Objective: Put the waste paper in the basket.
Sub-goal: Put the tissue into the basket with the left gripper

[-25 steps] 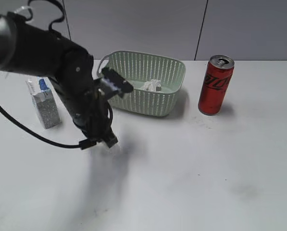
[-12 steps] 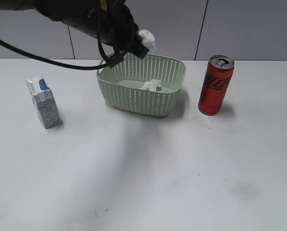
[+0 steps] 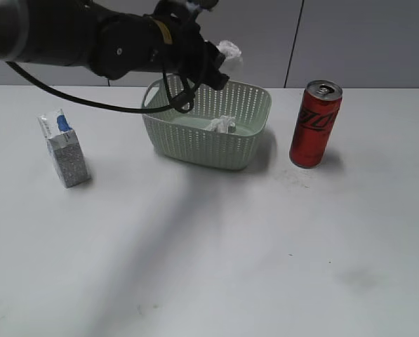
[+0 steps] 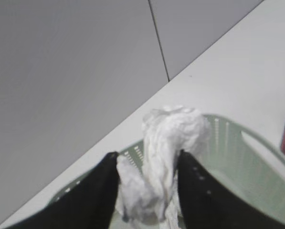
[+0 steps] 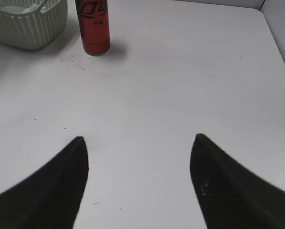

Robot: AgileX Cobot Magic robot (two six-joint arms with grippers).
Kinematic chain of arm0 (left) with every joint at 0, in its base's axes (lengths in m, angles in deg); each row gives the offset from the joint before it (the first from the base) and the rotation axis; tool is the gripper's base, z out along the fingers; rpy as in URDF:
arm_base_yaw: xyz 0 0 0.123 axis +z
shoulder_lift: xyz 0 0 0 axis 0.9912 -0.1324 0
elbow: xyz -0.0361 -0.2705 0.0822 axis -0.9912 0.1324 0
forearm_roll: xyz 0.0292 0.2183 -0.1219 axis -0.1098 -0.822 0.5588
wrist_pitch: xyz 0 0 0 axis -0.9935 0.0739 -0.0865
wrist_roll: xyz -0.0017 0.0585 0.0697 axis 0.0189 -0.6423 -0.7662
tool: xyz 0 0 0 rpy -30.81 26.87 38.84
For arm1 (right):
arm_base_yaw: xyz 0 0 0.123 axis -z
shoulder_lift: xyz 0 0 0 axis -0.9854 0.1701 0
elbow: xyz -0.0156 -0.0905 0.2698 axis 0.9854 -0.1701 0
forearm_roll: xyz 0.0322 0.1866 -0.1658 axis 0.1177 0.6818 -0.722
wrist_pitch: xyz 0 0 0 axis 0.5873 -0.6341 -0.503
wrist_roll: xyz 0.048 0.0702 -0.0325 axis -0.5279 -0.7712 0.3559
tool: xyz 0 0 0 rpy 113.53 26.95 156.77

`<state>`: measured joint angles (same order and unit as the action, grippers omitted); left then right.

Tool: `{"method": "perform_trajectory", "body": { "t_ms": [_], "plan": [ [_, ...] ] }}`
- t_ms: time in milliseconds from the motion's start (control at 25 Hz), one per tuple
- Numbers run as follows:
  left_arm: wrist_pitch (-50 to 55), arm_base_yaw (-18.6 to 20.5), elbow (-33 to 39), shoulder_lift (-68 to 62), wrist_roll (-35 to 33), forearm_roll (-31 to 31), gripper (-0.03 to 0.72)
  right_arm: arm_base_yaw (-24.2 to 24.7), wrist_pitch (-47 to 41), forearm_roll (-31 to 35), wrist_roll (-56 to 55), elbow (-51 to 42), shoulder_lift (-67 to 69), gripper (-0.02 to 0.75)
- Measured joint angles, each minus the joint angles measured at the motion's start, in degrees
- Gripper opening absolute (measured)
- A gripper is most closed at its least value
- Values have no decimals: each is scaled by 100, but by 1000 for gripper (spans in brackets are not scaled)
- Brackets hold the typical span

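now: paper wad being let go over the basket

up above the pale green basket (image 3: 216,140), a crumpled white wad of waste paper (image 3: 229,53) is being let go by the opening left gripper (image 3: 222,64). the left wrist view shows the wad (image 4: 168,157) loose between the two parted dark fingers (image 4: 97,191), bulging out past their tips, with the basket's slotted rim (image 4: 228,138) just below it. the wad hangs over the far rim of the basket, clear of the wall. a second wad of waste paper (image 3: 222,125) lies inside the basket on its floor, toward the back. the dark left arm (image 3: 69,35) comes in from the upper left.

to the right of the basket, near it but apart, stands a red can (image 3: 315,124), upright. to the left, well apart, stands a white-and-blue speckled packet (image 3: 64,148), also upright. all rest on the white table (image 3: 265,246).

the right gripper (image 5: 138,143) has its fingers spread wide with nothing between them, high over bare table; its view catches the can (image 5: 93,26) and a corner of the basket (image 5: 27,24) at the top.
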<state>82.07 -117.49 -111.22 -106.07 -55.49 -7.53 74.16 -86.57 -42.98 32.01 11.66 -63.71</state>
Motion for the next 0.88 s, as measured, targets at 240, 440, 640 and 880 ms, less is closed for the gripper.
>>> {"method": "perform_trajectory", "body": {
  "t_ms": [240,440,640,880],
  "plan": [
    [135,108,0,-157,0,154,669,0,4,0,0,0,0,508],
    [782,108,-6,122,0,209,686,0,4,0,0,0,0,508],
    [2345,206,-386,649,0,231,652,0,4,0,0,0,0,508],
    [4786,591,-1519,994,435,201,623,0,4,0,0,0,0,508]
  ]
}}
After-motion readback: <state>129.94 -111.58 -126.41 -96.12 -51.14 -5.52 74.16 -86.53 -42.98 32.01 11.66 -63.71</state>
